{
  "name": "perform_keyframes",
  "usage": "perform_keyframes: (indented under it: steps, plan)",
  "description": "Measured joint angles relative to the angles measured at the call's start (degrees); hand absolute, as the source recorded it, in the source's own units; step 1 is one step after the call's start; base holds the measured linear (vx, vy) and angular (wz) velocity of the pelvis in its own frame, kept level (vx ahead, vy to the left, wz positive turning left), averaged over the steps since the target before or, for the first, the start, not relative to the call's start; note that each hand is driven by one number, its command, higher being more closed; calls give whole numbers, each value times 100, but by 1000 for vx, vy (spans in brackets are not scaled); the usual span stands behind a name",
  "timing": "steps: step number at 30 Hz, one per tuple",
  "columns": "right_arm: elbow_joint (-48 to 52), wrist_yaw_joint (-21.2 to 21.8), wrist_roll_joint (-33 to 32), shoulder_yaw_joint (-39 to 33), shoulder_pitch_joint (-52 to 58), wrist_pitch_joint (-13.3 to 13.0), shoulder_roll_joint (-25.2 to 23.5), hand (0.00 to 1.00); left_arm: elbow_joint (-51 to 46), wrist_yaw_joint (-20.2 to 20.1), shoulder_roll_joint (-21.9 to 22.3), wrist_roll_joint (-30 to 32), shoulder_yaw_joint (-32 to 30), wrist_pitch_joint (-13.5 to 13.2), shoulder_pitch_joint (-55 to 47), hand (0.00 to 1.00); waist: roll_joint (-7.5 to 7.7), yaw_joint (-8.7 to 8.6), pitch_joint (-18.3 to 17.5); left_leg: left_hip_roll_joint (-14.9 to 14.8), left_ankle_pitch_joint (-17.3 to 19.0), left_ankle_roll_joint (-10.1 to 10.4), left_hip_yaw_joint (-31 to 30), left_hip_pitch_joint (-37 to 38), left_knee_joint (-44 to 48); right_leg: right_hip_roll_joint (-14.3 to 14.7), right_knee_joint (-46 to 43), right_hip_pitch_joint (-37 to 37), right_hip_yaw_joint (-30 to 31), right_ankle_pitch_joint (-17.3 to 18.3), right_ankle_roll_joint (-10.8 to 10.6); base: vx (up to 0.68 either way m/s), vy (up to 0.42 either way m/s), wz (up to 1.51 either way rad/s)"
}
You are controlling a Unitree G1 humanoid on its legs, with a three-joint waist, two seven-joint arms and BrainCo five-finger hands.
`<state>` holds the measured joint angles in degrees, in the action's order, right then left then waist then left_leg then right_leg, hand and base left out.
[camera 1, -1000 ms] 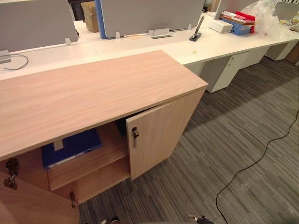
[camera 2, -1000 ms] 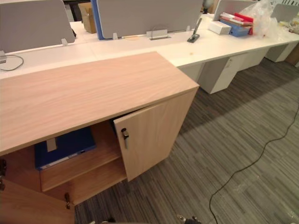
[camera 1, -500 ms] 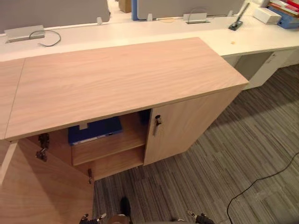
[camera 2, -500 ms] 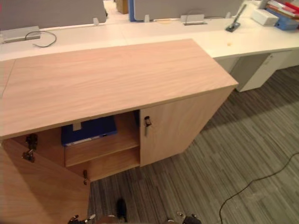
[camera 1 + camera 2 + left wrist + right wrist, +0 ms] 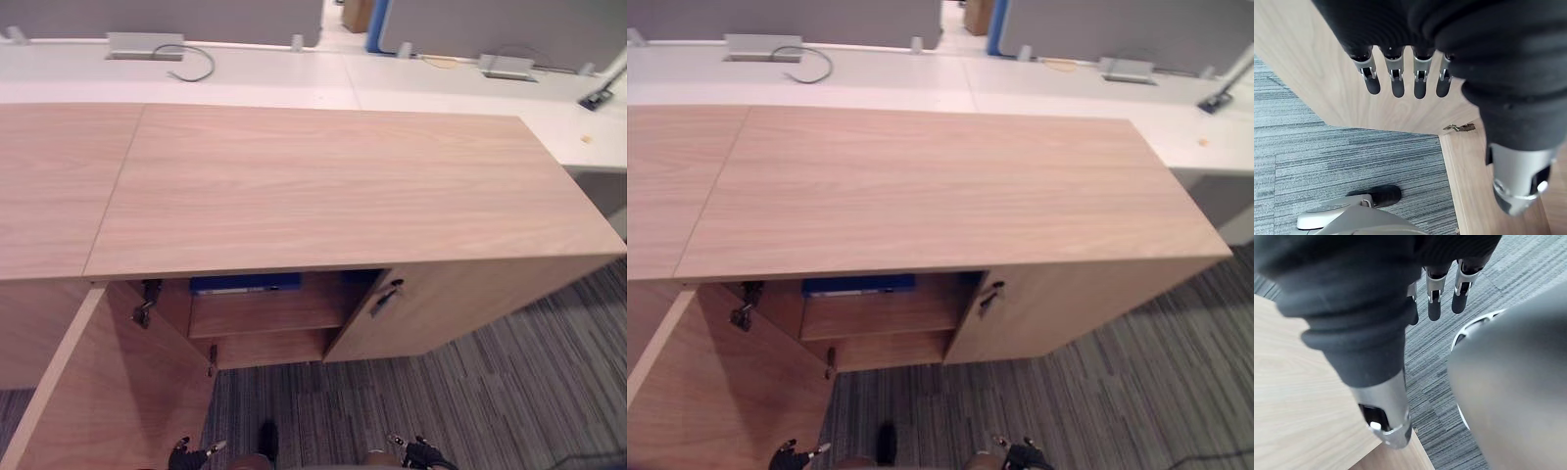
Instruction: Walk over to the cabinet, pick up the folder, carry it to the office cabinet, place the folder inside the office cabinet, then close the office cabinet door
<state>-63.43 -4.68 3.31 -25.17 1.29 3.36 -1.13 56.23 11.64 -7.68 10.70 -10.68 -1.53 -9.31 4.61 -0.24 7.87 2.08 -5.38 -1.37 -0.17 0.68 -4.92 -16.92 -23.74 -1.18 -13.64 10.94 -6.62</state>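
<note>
The blue folder (image 5: 245, 284) lies flat on the upper shelf inside the wooden office cabinet (image 5: 333, 186), mostly hidden under the cabinet's top. The cabinet's left door (image 5: 108, 392) stands wide open towards me. Its right door (image 5: 460, 304), with a key in the lock (image 5: 385, 297), is ajar. My left hand (image 5: 1396, 81) hangs open beside the left door's panel (image 5: 1327, 83), fingers straight, holding nothing. My right hand (image 5: 1434, 298) also hangs open over the grey carpet (image 5: 1440, 362), with nothing in it.
A second wooden cabinet (image 5: 49, 186) adjoins on the left. Behind runs a white desk (image 5: 294, 83) with a loose cable (image 5: 186, 61), cable boxes (image 5: 145, 45) and grey partition screens (image 5: 147, 15). Striped grey carpet (image 5: 509, 392) lies in front and to the right.
The whole picture has shifted: the camera has swung so the cabinet now sits square in front and closer. The folder and both doors have not moved.
</note>
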Motion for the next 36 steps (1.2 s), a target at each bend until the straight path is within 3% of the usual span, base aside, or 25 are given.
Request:
perform_keyframes:
  steps: [3, 4, 5, 6, 9, 13, 15, 18, 23, 28, 31, 36]
  plan:
    - [-108, 8, 3, 0, -1, 7, -63, 0, 6, 19, -28, 1, -64, -1, -92, 0, 145, 70, -91, 36, 43, 211, -146, 55, 8, 69, 849, 13, 104, -123, -80, 40, -201, 48]
    - [-147, 10, 3, -1, 0, 6, -108, 0, 31, 24, -45, 0, -163, 0, -122, 0, 252, 82, -121, 72, 65, 289, -162, 57, 6, 79, 1040, 14, 77, -309, -196, 51, -258, 12]
    - [-155, 11, 3, -13, -6, 7, -95, 0, 92, 32, -35, -2, -227, 8, -115, 0, 255, 97, -150, 16, 82, 343, -166, 60, 6, 111, 1098, 57, 74, -266, -262, 63, -263, -7]
    - [-154, 11, 6, -27, -6, 5, -39, 0, 165, 40, 50, -6, -329, 8, -172, 0, 120, 103, -199, -177, 104, 442, -94, 49, 12, 304, 1187, 59, 64, -300, -198, 72, -242, -22]
    - [-155, -1, -4, -50, 28, 0, 48, 0, 282, 40, 128, -22, -513, 15, -232, 0, 11, 60, -215, -500, 194, 634, -35, 102, 131, 645, 1353, 262, -1, -301, -118, 49, -220, -10]
    - [-159, -8, -9, -48, 91, -4, 100, 0, 274, 40, 134, -85, -615, 12, -211, 0, 37, 47, -161, -632, 389, 764, -87, 8, 519, 795, 1517, 494, -161, -319, -75, 3, -115, 14]
    - [-161, -15, -72, -74, 99, -17, 107, 0, 259, 43, 134, -199, -618, 7, -172, 0, 47, -19, -107, -580, 595, 728, -47, -369, 1130, 740, 1543, 558, -363, -325, -66, -58, 1, 54]
    - [-251, -67, -159, -345, 109, -12, 149, 0, 208, 48, 168, -251, -595, 8, -42, 0, -20, -21, 93, -780, 1068, 393, 1256, -1017, 2554, 684, 1531, 860, -860, -280, -16, -75, 79, 75]
    - [-196, -131, -215, -662, -14, -1, 39, 0, 110, 34, 195, -211, -485, 29, -40, 0, -82, 143, 236, -831, 1259, 138, 1868, -1406, 2960, 565, 1365, 672, -998, -214, -60, -39, 174, 30]
    - [88, -204, -267, -668, 36, -14, -164, 0, 43, 16, 191, -120, -484, 112, -7, 0, -52, 119, 215, -397, 1081, -295, 1874, -1445, 2275, 440, 1633, 538, -978, -286, 46, -32, 129, 32]
    - [172, -223, -340, -429, 40, -19, -208, 0, 42, -2, 192, 26, -508, 112, 32, 0, 19, 132, 166, -72, 722, -382, 1985, -1181, 1340, 353, 1870, 513, -930, -429, 260, 33, 63, 25]
    - [217, -231, -337, -56, 35, -29, -185, 0, 43, 0, 174, 107, -449, 110, -12, 0, 26, 151, 158, 180, 238, -334, 2016, -456, 253, 261, 1703, 618, -819, -517, 226, 93, 37, -9]
